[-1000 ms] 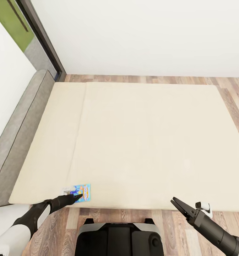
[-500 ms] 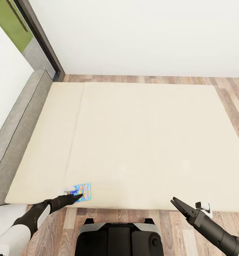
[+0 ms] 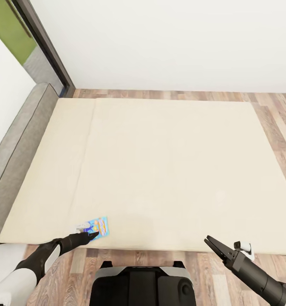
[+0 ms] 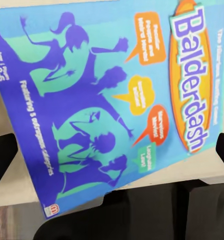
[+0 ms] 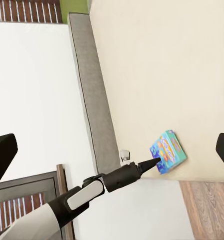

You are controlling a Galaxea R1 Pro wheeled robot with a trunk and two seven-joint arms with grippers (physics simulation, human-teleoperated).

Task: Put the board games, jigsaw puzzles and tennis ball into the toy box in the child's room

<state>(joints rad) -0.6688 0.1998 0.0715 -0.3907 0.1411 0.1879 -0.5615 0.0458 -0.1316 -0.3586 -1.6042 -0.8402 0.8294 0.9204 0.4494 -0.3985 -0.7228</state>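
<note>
A small blue board game (image 3: 98,226), titled Balderdash, sits at the front left edge of the bed (image 3: 168,161) and is slightly tilted. My left gripper (image 3: 92,233) is on it, with one dark finger at each side of the box (image 4: 112,100) in the left wrist view. The right wrist view shows the same game (image 5: 167,150) at the tip of the left gripper (image 5: 154,163). My right gripper (image 3: 210,241) hangs open and empty over the floor by the bed's front right edge. The table, toy box, puzzles and ball are out of view.
The bed's grey frame (image 3: 19,140) runs along the left side, against a white wall. A dark-framed window (image 3: 45,46) stands at the back left. Wood-plank floor (image 3: 181,94) shows behind the bed and to its right. My base (image 3: 143,284) is close to the front edge.
The view has shifted, and the bed has slid left in the picture. The blue game stayed with my left gripper, so it has moved along the bed's front edge. Both arms hold their pose.
</note>
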